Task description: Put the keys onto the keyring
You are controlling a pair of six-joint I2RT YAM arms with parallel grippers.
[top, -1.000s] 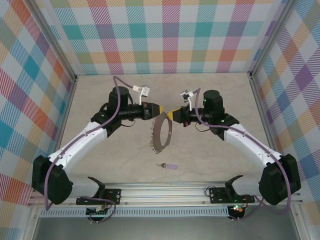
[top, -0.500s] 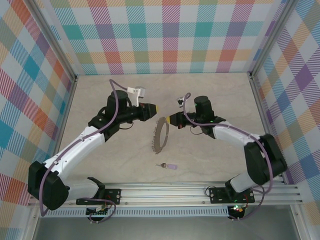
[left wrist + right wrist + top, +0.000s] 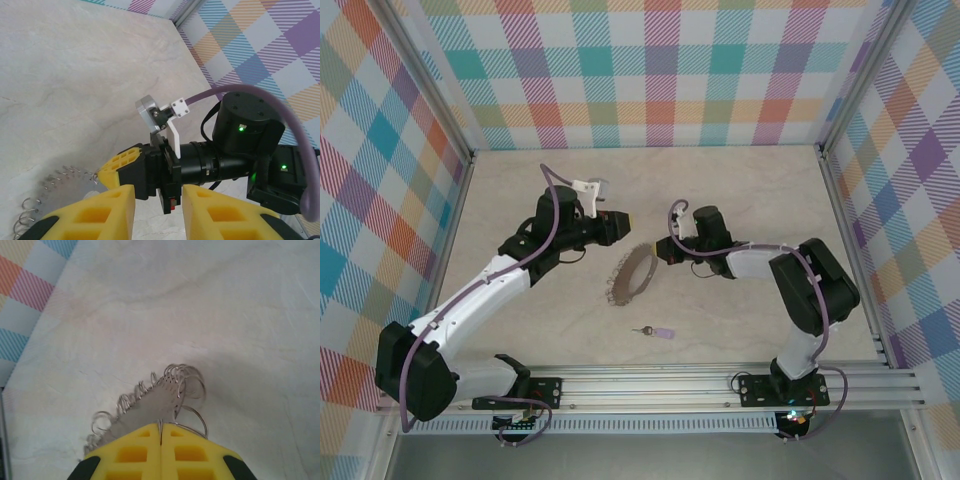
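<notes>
Keys point(image 3: 653, 331) lie flat on the tabletop point(image 3: 750, 330) closest to the arm bases. The dark key points left and the lilac tag right, so the long axis runs across the view. Beyond them, with bare surface between, the keyring point(image 3: 631, 274) stands tilted, its far rim clenched in the jaws of the right gripper point(image 3: 657, 250). Farther back, the left gripper point(image 3: 629, 218) hangs beside the ring with jaws released and empty. Being free, it looks the likelier arm to reach back for the tag.
</notes>
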